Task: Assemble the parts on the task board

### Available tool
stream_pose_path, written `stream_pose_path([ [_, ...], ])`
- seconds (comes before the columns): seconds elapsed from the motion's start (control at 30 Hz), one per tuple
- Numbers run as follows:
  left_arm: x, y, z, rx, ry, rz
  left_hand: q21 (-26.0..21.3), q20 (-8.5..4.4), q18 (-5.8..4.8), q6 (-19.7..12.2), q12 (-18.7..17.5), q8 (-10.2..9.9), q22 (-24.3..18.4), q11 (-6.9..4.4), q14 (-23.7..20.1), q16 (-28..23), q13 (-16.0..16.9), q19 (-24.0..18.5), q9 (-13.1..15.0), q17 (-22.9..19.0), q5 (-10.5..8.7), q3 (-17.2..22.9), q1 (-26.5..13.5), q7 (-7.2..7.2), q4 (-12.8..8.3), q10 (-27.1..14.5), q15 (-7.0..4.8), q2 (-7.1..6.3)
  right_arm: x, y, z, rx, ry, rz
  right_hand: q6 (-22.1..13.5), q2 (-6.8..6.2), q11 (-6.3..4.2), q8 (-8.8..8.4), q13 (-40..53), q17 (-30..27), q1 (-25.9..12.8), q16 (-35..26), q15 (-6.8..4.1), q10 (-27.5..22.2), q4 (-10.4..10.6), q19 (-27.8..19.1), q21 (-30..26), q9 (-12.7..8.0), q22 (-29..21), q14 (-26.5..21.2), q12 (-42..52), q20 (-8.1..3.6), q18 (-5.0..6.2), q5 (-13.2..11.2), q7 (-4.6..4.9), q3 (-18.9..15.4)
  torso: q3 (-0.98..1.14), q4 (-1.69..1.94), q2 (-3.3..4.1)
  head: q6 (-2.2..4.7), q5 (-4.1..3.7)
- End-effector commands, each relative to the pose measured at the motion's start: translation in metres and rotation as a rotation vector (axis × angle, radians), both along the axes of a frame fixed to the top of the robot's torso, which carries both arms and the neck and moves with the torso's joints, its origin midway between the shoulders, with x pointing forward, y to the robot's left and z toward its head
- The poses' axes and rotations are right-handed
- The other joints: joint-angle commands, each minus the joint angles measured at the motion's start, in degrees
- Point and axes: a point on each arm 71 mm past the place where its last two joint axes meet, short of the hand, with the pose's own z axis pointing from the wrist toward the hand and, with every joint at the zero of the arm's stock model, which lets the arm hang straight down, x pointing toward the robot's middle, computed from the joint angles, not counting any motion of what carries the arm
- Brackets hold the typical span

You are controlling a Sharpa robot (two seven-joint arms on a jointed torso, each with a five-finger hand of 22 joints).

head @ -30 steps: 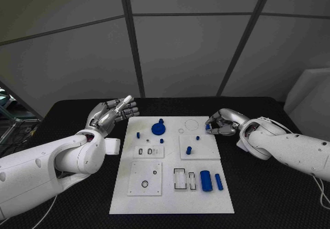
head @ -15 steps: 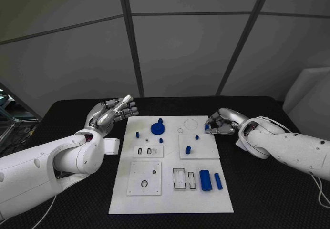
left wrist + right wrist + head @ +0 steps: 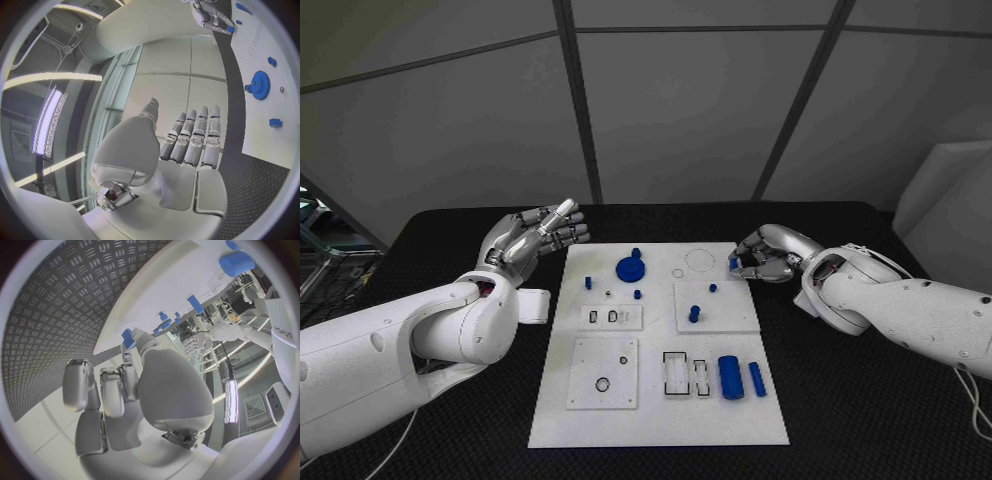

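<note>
While the left hand (image 3: 531,238) spreads empty, the right hand (image 3: 769,255) pinches a small blue part (image 3: 733,263)

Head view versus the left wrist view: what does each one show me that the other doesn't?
Head view: the whole white board, including a thick blue cylinder at its near right. Left wrist view: the left hand up close, fingers straight, holding nothing. Both: the blue gear and the right hand, its fingers pinching a small blue piece at the board's far right edge.
</note>
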Motion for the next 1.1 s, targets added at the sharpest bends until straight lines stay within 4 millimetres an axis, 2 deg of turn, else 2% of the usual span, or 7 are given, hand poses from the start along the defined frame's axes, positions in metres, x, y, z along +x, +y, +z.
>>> stream_pose_path([
  [0.03,0.000,-0.001,0.001,-0.004,-0.006,-0.010,0.0,0.00,-1.09,-0.4,-0.2,-0.3,-0.1,0.03,-0.4,-0.4,0.0,0.5,0.0,-0.1,0.02,0.0,-0.1,3.75,-0.3,-0.4,0.19,0.46,-0.005,0.010,0.011,0.066,-0.011,-0.017,0.2,0.53,-0.54,0.11,4.6,15.1,0.1,0.3,-0.35,0.0,0.0,0.0,0.2,0.2,0.0,5.9,0.3,-0.46,-0.26,0.1,-0.04,0.3,-0.10,-0.05,-0.10,-0.02,-0.01],
  [0.1,0.000,0.000,0.001,-0.004,-0.006,-0.010,0.0,0.00,-1.09,-0.4,-0.2,-0.3,-0.1,0.03,-0.4,-0.4,0.0,0.5,0.0,-0.1,0.02,0.0,-0.1,3.75,-0.3,-0.4,0.19,0.46,-0.011,0.021,0.016,0.083,-0.010,-0.002,0.2,0.55,-0.54,0.09,4.6,15.1,0.2,0.3,-0.36,-0.1,0.0,0.0,0.2,0.2,0.0,5.9,0.3,-0.47,-0.26,0.1,-0.02,0.4,-0.02,-0.10,-0.16,-0.06,0.24],
  [0.37,0.002,-0.001,0.001,-0.003,-0.005,-0.008,0.0,0.00,-1.10,-0.4,-0.2,-0.3,-0.1,0.03,-0.4,-0.4,0.0,0.5,0.0,-0.1,0.02,0.0,-0.1,3.75,-0.3,-0.4,0.19,0.49,-0.028,0.075,0.031,0.081,-0.023,0.091,0.1,0.65,-0.54,0.07,4.5,15.1,0.2,0.3,-0.38,-0.1,-0.1,0.1,0.3,0.2,0.1,5.9,0.2,-0.51,-0.28,0.0,0.00,0.5,-0.19,0.03,-0.53,-0.43,0.51],
  [0.47,0.002,-0.001,0.000,-0.003,-0.005,-0.008,0.0,0.00,-1.10,-0.4,-0.2,-0.3,-0.1,0.03,-0.4,-0.4,0.0,0.5,0.0,-0.1,0.02,0.0,-0.1,3.75,-0.3,-0.4,0.19,0.49,-0.032,0.101,0.034,0.076,-0.033,0.151,0.0,0.76,-0.53,0.03,4.4,15.1,0.3,0.3,-0.39,-0.2,-0.2,0.2,0.3,0.2,0.2,5.9,0.1,-0.56,-0.31,-0.2,0.03,0.7,-0.21,0.12,-0.68,-1.04,1.03],
  [0.67,0.004,-0.003,0.000,-0.004,-0.005,-0.009,0.0,0.00,-1.10,-0.2,-0.2,-0.3,-0.1,0.03,-0.4,-0.4,0.0,0.6,0.0,-0.1,0.01,-0.1,-0.1,3.75,-0.3,-0.4,0.19,0.53,-0.036,0.146,0.034,0.048,-0.047,0.244,-0.2,0.75,-0.47,-0.01,4.4,15.1,0.2,0.3,-0.37,-0.2,-0.3,0.2,0.3,0.3,0.3,5.9,0.0,-0.58,-0.32,-0.6,0.10,0.9,-0.25,0.25,-0.58,-1.09,1.69],
  [0.7,0.004,-0.003,0.000,-0.004,-0.005,-0.009,0.0,0.00,-1.10,-0.2,-0.2,-0.3,-0.1,0.03,-0.4,-0.4,0.0,0.6,0.0,-0.1,0.01,-0.1,-0.1,3.75,-0.3,-0.4,0.19,0.53,-0.036,0.153,0.034,0.041,-0.048,0.255,-0.2,0.75,-0.46,-0.02,4.4,15.1,0.2,0.3,-0.37,-0.2,-0.3,0.2,0.3,0.3,0.3,5.9,0.0,-0.58,-0.32,-0.6,0.11,0.9,-0.23,0.13,-0.54,-1.11,1.88],
  [1.1,0.005,-0.006,0.000,-0.006,-0.005,-0.014,0.0,0.00,-1.10,-0.2,-0.2,-0.3,-0.1,0.03,-0.4,-0.4,0.0,0.6,0.0,-0.1,0.01,-0.1,-0.1,3.75,-0.3,-0.4,0.19,0.53,-0.036,0.197,0.015,-0.028,0.009,0.314,-0.5,0.86,-0.40,-0.10,4.0,15.1,0.1,0.3,-0.32,-0.6,-0.3,0.1,0.3,0.3,0.1,5.9,-0.4,-0.58,-0.29,-0.8,0.21,1.1,-0.12,-0.04,-0.42,-1.43,3.01],
])
